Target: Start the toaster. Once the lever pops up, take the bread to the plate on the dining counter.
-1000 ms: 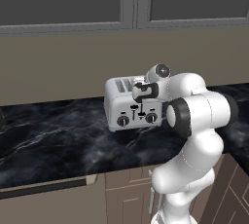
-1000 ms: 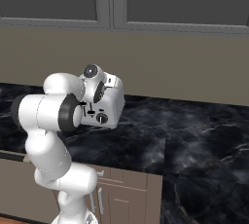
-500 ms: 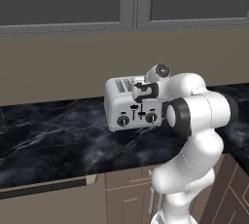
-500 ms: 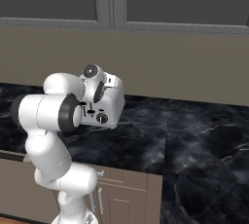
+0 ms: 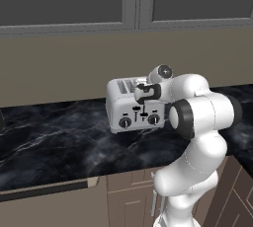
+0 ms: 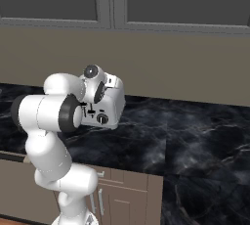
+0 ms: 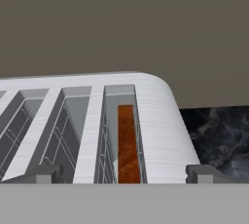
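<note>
- Currently the toaster (image 5: 134,105) is sitting on the black marble surface (image 5: 59,142) against the tan wall (image 5: 54,68), with the gripper (image 7: 124,174) hovering just above its top, over the outermost slot.
- The jaws are standing wide open and gripping nothing; in the hand view one dark fingertip is flanking the slot on each side.
- The bread (image 7: 128,145) is sitting deep in that slot on edge, showing as a narrow orange-brown strip between the wire guides.
- By my judgement the slice is going to handle as light, thin and stiff but brittle, so a hard squeeze could crack it; a gentle pinch across its two flat faces near the top edge looks like the safest hold.
- While it is sitting this low, the slot walls are leaving little room for the fingers.
- The arm's white body is covering part of the toaster's front in both base views, so I cannot tell for sure whether the lever for this slot is up or down.
- How far the bread reaches down into the slot is hidden.
- The hand view is cutting off the toaster's far slots.
</note>
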Available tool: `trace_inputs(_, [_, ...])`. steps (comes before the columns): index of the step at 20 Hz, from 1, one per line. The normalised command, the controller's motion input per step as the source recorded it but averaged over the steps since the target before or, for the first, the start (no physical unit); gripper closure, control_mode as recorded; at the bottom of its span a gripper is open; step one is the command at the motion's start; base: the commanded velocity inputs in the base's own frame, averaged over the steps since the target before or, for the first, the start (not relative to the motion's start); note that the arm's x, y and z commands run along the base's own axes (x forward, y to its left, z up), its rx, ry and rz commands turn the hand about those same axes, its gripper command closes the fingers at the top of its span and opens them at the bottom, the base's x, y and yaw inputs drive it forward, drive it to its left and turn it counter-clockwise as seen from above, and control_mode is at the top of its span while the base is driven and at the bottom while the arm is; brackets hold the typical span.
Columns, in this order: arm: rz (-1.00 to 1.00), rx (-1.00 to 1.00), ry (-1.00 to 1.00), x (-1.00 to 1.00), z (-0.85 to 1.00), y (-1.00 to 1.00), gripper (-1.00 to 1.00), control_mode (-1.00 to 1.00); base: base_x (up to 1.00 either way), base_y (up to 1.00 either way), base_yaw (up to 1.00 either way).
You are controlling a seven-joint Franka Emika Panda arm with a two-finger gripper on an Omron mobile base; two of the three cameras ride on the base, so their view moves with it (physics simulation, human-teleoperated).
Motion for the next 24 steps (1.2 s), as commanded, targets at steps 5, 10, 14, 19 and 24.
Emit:
trace_inputs(5, [0.00,0.00,0.00,0.00,0.00,0.00,-1.00,-1.00,0.00,0.00,0.00])
trace_inputs(10, [0.00,0.00,0.00,0.00,0.00,0.00,-1.00,-1.00,0.00,0.00,0.00])
trace_inputs(14, [0.00,0.00,0.00,0.00,0.00,0.00,-1.00,-1.00,0.00,0.00,0.00])
trace_inputs(19, [0.00,0.00,0.00,0.00,0.00,0.00,-1.00,-1.00,0.00,0.00,0.00])
trace_inputs(24, [0.00,0.00,0.00,0.00,0.00,0.00,-1.00,-1.00,0.00,0.00,0.00])
